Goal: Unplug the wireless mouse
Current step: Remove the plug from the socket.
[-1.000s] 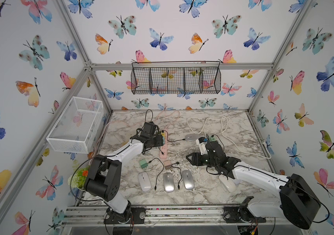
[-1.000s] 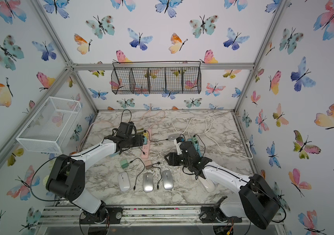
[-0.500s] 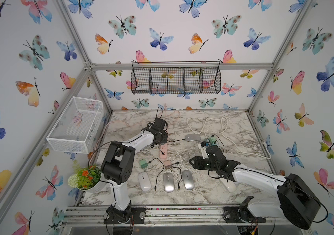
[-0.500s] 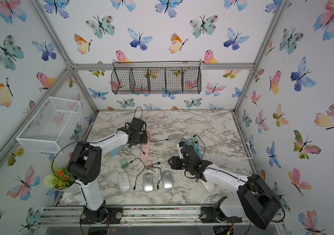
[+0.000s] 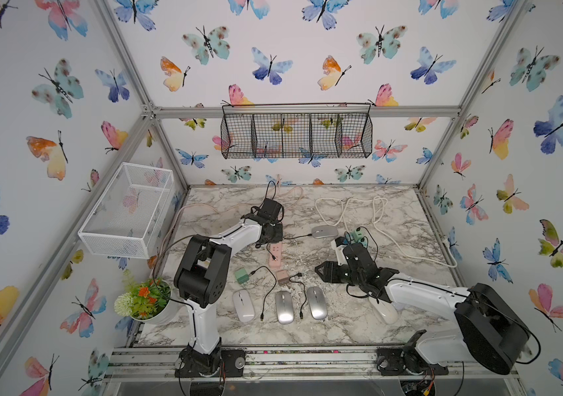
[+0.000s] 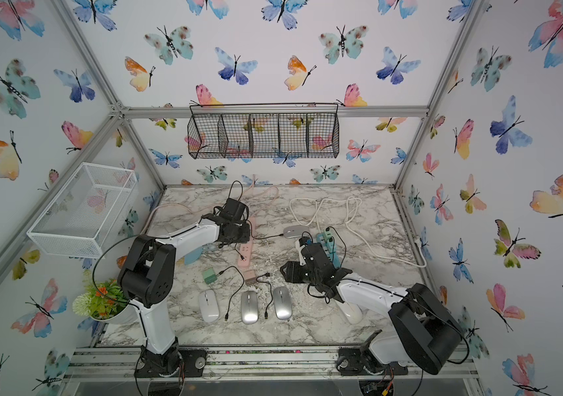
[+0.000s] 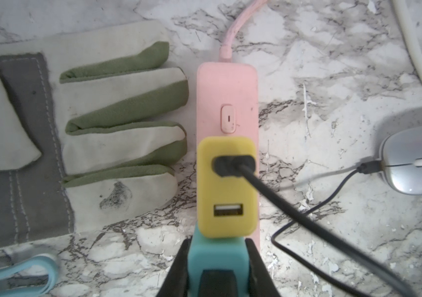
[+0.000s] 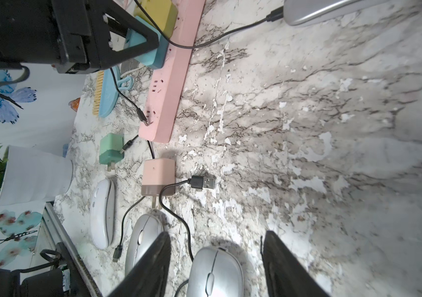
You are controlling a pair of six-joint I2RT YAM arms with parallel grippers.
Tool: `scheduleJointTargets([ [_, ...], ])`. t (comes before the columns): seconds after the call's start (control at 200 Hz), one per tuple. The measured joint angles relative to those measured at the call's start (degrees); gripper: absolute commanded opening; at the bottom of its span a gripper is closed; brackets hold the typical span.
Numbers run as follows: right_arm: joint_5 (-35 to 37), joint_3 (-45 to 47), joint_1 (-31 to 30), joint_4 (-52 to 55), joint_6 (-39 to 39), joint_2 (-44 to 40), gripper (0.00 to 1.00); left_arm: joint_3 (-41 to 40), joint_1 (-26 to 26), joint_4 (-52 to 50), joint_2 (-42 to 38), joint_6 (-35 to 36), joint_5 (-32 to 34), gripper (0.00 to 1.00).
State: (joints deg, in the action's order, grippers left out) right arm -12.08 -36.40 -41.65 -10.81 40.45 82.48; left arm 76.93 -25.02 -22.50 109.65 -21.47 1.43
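A silver wireless mouse [image 5: 323, 232] [image 7: 415, 159] lies at mid-table, and a black cable runs from it to a yellow charger [image 7: 226, 185] plugged into the pink power strip [image 7: 226, 90] [image 5: 274, 255]. Beside the yellow charger sits a teal charger [image 7: 216, 259] on the same strip. My left gripper [image 7: 217, 243] [image 5: 272, 236] is shut on the teal charger, one finger against each side. My right gripper [image 8: 216, 235] [image 5: 321, 271] hangs open over a silver mouse [image 8: 215, 272] in the front row, touching nothing.
Front row: a white mouse [image 5: 243, 305] and two silver mice [image 5: 284, 307] with loose cables, plus green [image 5: 240, 275] and pink chargers [image 5: 282, 277]. A work glove [image 7: 76, 128] lies beside the strip. A green power strip [image 5: 355, 236], white cord [image 5: 358, 205] and potted plant [image 5: 143, 301] stand around.
My left gripper has moved back along the pink strip and its jaws have closed onto the teal charger. The right gripper has hardly shifted and stays open.
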Motion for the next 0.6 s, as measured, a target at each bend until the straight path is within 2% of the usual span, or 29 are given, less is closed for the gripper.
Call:
scheduleJointTargets([
  [0.165, -3.4, -6.5, 0.0, -6.7, 1.9, 10.3, 0.64, -2.0, 4.0, 5.0, 0.0, -1.3, -10.6, 0.0],
  [0.29, -6.0, -11.6, 0.0, -12.3, 4.1, 18.1, 0.64, -3.7, 6.7, 8.1, 0.0, -2.4, -17.3, 0.0],
  [0.42, -7.6, -16.8, 0.0, -14.9, 5.9, 25.2, 0.64, -5.1, 8.2, 10.2, 0.0, -3.2, -21.0, 0.0],
  [0.601, -10.7, -22.8, 0.0, -17.4, 8.7, 32.6, 0.64, -6.2, 8.3, 12.2, 0.0, -3.5, -22.6, 0.0],
])
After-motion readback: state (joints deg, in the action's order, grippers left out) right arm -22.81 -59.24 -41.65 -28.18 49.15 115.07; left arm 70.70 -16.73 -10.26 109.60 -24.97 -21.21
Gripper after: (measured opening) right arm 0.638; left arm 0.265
